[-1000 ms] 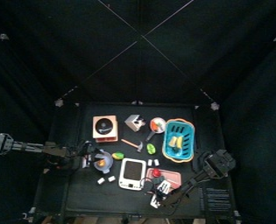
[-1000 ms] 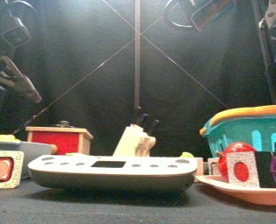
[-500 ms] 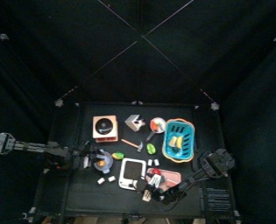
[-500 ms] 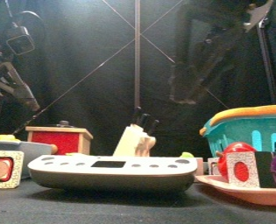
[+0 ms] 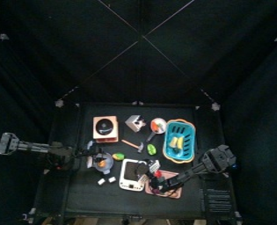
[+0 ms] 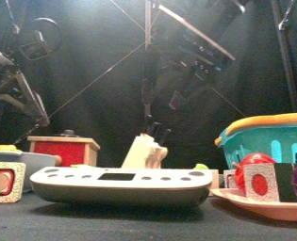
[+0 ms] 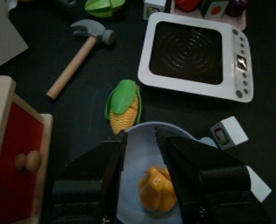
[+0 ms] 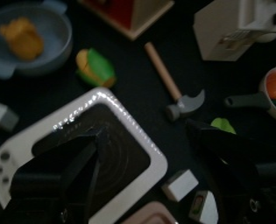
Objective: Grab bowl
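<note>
The bowl (image 7: 164, 133) is small, round and grey-blue, with an orange piece inside. It sits near the table's left edge (image 5: 102, 162). My left gripper (image 7: 155, 159) stands open with both jaws above the bowl, and I cannot tell if they touch it. In the top view the left gripper (image 5: 93, 161) comes in from the left. The right wrist view shows the bowl (image 8: 29, 39) far off. My right gripper (image 8: 152, 171) hovers open over the white device (image 8: 99, 144), holding nothing.
A toy corn (image 7: 123, 105) and a hammer (image 7: 79, 54) lie just beyond the bowl. The white device (image 5: 132, 173) is to its right, a red box (image 5: 105, 126) behind it. A blue basket (image 5: 179, 141) stands at the right, and small cards lie along the front edge.
The right arm has risen and moved back from the table's front. The left gripper stays open above the bowl, barely moved.
</note>
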{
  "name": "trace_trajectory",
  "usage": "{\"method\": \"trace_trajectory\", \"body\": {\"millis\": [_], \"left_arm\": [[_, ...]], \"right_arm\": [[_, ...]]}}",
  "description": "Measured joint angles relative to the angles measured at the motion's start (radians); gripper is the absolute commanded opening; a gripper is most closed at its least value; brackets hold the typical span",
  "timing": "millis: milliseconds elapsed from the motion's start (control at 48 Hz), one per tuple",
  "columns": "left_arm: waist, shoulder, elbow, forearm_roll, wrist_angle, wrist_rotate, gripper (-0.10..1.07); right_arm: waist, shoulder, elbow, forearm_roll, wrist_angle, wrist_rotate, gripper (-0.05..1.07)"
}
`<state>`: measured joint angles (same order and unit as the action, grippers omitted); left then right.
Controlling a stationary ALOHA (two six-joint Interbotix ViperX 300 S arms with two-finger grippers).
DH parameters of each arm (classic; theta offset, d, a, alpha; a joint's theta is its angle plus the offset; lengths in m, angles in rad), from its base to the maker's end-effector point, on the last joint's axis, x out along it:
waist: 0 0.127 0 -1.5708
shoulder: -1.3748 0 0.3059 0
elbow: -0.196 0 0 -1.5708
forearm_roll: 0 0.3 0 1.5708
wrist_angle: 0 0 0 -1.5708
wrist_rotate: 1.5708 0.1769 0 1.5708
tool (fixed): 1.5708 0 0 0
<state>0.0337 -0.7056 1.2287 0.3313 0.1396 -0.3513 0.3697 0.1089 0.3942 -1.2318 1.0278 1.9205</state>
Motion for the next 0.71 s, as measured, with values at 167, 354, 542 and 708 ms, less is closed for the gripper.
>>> {"method": "trace_trajectory", "body": {"millis": [167,354,542,708], "left_arm": [[0.009,0.015,0.0,0.002,0.021,0.003,0.75],[0.017,0.067,0.002,0.038,0.021,0.005,0.75],[0.029,0.15,-0.014,0.107,0.02,0.003,0.75],[0.052,0.201,-0.035,0.138,0.018,0.002,0.75]], "right_arm": [[-0.038,-0.064,0.06,-0.046,-0.121,0.107,1.0],[-0.086,-0.074,0.091,-0.049,-0.31,0.121,1.0],[-0.146,-0.054,0.095,-0.058,-0.411,0.112,1.0],[-0.158,-0.043,0.103,-0.103,-0.425,0.112,1.0]]}}
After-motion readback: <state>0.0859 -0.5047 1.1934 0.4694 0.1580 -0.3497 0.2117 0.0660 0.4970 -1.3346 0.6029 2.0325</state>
